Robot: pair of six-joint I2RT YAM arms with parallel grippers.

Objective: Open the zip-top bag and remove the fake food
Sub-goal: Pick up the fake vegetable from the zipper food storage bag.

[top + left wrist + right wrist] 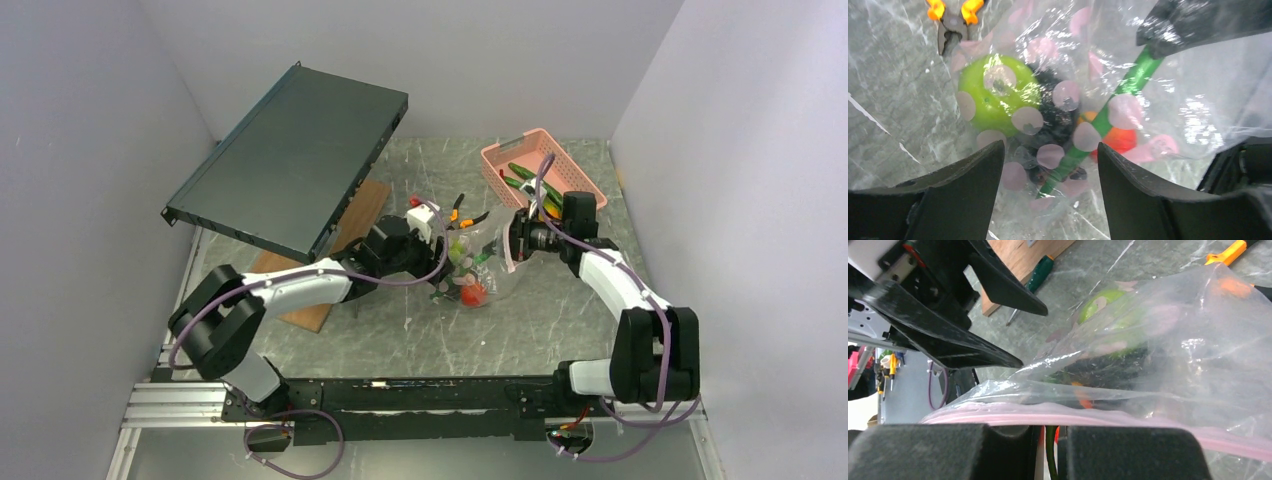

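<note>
The right jaws were pinched shut on the pale pink zip strip [998, 412] of the clear crinkly plastic bag [478, 262] just ahead of the open left jaws, which I reckoned should seize the opposite lip before pulling gently.

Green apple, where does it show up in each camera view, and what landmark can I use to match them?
Top external: green apple at table centre, inside the zip-top bag between the arms.
Left wrist: apple upper left of centre, seen through the plastic.
Right wrist: apple upper middle, blurred behind the bag.
Shared landmark: orange-handled pliers beside the bag, in all three views.
</note>
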